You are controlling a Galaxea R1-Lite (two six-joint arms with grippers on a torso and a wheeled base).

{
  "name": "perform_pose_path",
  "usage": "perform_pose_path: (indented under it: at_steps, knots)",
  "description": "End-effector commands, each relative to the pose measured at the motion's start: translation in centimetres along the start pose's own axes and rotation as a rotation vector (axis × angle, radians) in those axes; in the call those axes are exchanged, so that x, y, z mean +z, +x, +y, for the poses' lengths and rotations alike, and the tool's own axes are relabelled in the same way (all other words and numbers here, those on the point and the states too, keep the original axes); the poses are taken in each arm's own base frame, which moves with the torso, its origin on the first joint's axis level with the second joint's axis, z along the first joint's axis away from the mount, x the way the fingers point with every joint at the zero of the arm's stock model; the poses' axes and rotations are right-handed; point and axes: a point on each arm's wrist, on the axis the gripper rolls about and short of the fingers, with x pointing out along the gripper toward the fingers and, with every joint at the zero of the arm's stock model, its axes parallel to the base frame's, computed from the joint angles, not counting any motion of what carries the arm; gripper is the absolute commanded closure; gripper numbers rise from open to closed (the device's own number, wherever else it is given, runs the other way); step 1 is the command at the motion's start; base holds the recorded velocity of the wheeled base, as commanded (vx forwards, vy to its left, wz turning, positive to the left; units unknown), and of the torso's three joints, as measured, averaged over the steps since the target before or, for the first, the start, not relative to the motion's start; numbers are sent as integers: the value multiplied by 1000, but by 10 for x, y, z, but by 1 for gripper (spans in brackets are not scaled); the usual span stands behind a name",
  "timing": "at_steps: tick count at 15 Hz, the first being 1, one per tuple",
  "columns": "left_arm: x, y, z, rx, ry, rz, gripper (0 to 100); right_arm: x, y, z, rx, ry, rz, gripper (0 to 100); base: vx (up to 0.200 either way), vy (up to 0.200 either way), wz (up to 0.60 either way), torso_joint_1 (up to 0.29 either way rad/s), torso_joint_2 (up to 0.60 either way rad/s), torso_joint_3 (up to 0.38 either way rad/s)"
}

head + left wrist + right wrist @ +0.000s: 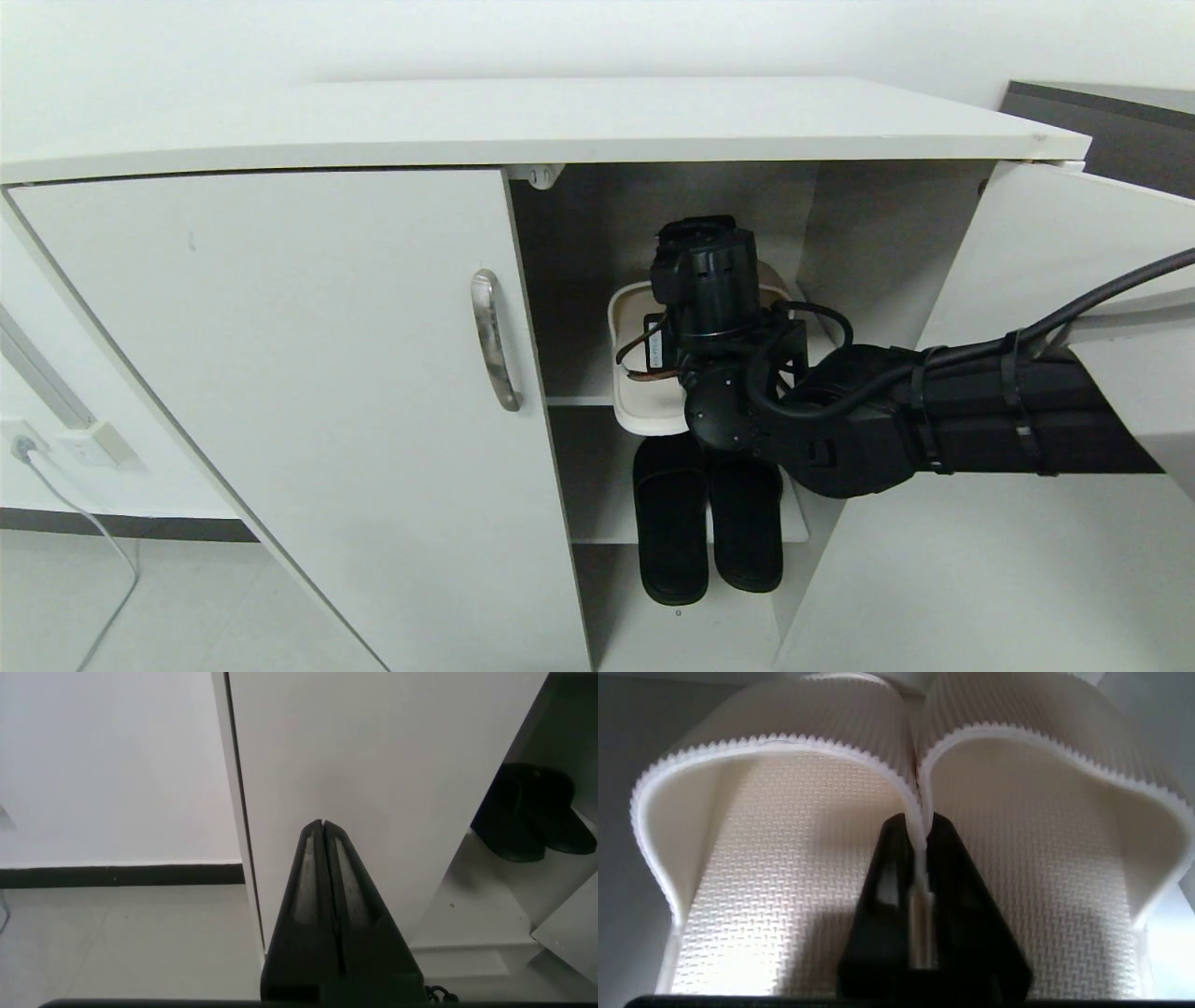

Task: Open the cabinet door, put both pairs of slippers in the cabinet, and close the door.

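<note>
My right arm (934, 420) comes in from the right and reaches through the open half of the cabinet (560, 121). Its wrist is bent so that the forearm lies roughly level and the end section points into the upper compartment. From the wrist camera I see the right hand (920, 849) clamped narrow on the white slippers (785, 859), its two fingers pinching the inner strap edges of both where they meet, so the pair hangs together side by side. Their ribbed straps arch up on either side of the fingers, with the textured footbeds below. From the head camera the white pair runs front to back at the upper shelf (579, 383), with its near end poking past the shelf's front edge. I cannot tell whether it rests on the shelf. On the lower shelf (597, 523) the black slippers (709, 532) lie flat, touching side by side. They also run front to back, straps towards the inside and near ends overhanging the edge. The right door (1027, 280) stands swung out to the right. The left door (280, 373) is flush shut, its metal handle (492, 341) upright near the inner edge. My left hand (322, 831) sits low outside the cabinet facing a white panel, its fingers pressed together on nothing.
</note>
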Motion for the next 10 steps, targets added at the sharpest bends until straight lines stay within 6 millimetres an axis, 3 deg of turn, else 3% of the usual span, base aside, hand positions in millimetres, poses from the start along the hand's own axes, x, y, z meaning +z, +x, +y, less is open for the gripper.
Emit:
perform_pose_path:
  at_steps: [1,5,10]
  knots:
    - [0,0,0,1,-1,0,100,-2,0,0,-1,-6,5,0,0,0,0,0,0,0]
    - [0,0,0,1,-1,0,100,3,-18,-7,20,-9,6,0,0,0,0,0,0,0]
    - [0,0,0,1,-1,0,100,14,-84,-29,114,-20,9,0,0,0,0,0,0,0]
